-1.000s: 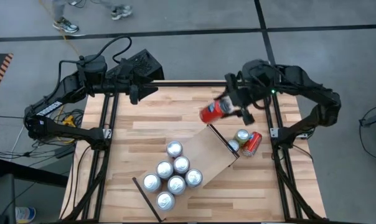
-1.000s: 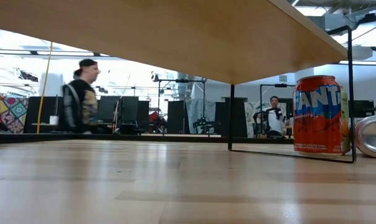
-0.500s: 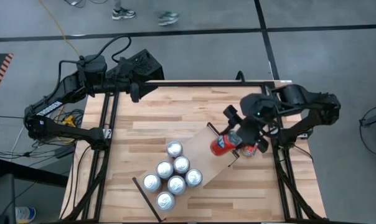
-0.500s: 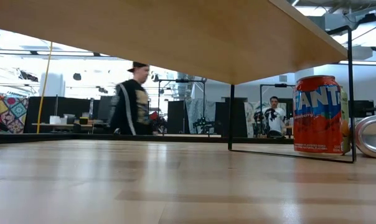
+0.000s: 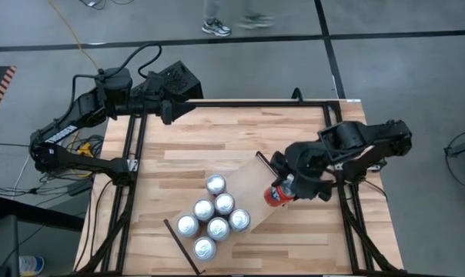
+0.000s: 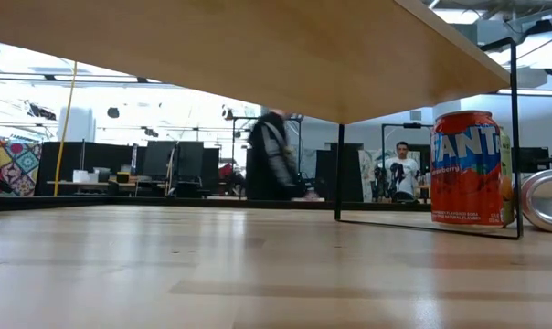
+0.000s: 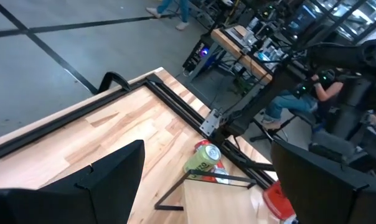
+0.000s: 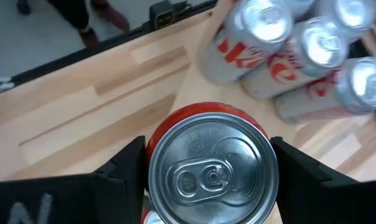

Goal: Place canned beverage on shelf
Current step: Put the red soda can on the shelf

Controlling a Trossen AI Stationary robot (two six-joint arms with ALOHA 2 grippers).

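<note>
**Right gripper holding a red can over the shelf's far-right end**

The butcher-block tabletop (image 5: 217,138) fills the black frame seen in the high view. On it lies the shelf (image 5: 252,188), a pale board set at a diagonal, with a thin black strip at each short end. The left arm (image 5: 102,104) waits folded at the table's far-left corner; its gripper (image 7: 200,186) shows two dark fingers spread well apart with nothing between them. The right arm (image 5: 363,142) reaches in from the right edge, and the right gripper (image 5: 282,188) sits above the shelf's right end. Its fingers (image 8: 122,171) stand on either side of a red can (image 8: 210,168), pinching it at a tilt with the pull-tab top facing the wrist camera. In the high view this can (image 5: 277,194) appears over the board near its right-hand black strip; whether its base touches the board cannot be told. A cluster of seven silver cans (image 5: 213,215) stands upright on the shelf's other half, well apart from the red one. In the low view a red Fanta can (image 6: 468,169) stands beside a silver can lying on its side (image 6: 546,201), under the shelf's raised edge. A person (image 6: 274,157) is in the room beyond.
</note>
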